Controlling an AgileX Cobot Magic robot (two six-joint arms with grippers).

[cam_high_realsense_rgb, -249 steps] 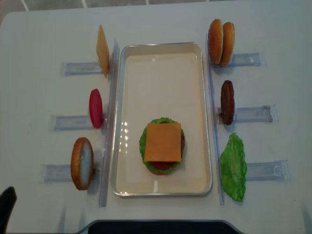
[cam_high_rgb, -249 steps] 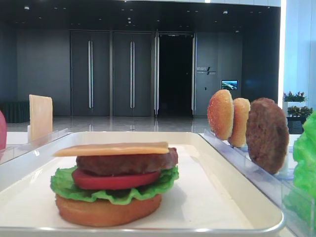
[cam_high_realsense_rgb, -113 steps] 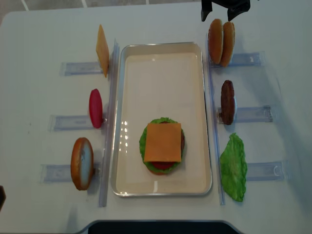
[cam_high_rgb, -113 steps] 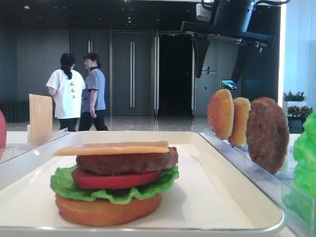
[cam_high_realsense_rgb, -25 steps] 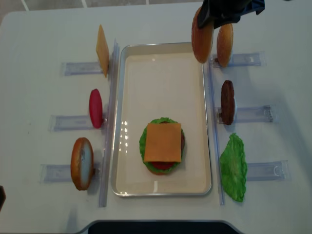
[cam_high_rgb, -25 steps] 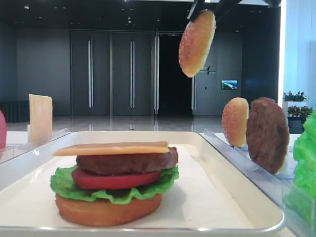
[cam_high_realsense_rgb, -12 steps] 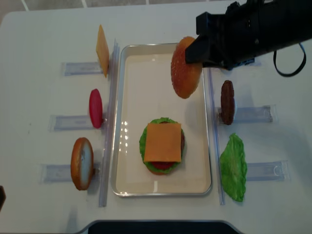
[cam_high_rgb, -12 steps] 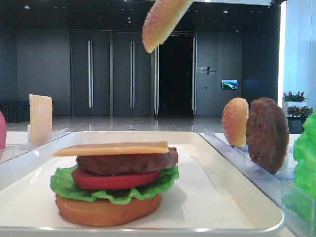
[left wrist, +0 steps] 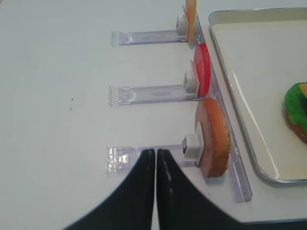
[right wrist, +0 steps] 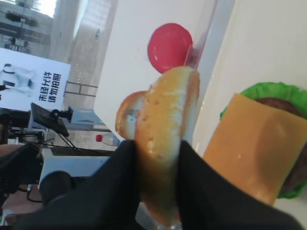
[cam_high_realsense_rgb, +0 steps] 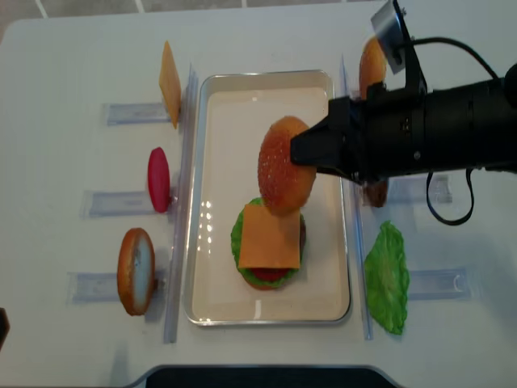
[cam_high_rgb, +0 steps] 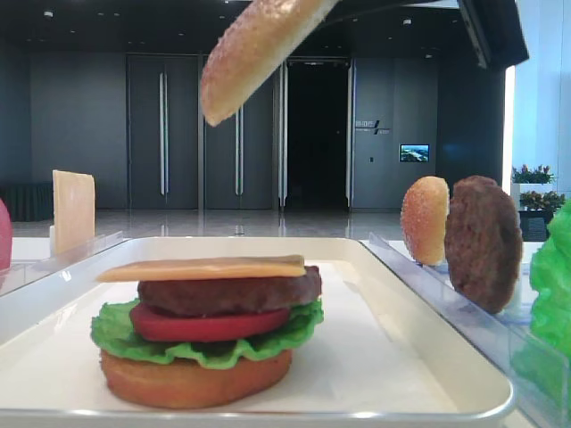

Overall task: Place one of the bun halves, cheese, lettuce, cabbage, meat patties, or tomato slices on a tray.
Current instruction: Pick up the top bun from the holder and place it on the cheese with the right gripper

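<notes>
Pinched on the edge of the seeded bun top (cam_high_realsense_rgb: pixel 286 164), my right fingers (right wrist: pixel 158 160) carry it tilted, above the tray (cam_high_realsense_rgb: pixel 222 307) and just behind the cheese (cam_high_realsense_rgb: pixel 270 235) that caps the stack, so it can come down dome-up as the lid. My left fingers (left wrist: pixel 155 158) sit closed and empty over the bench, left of the tray, beside a spare bun (left wrist: pixel 214 136). Nothing stands between bun and cheese.
</notes>
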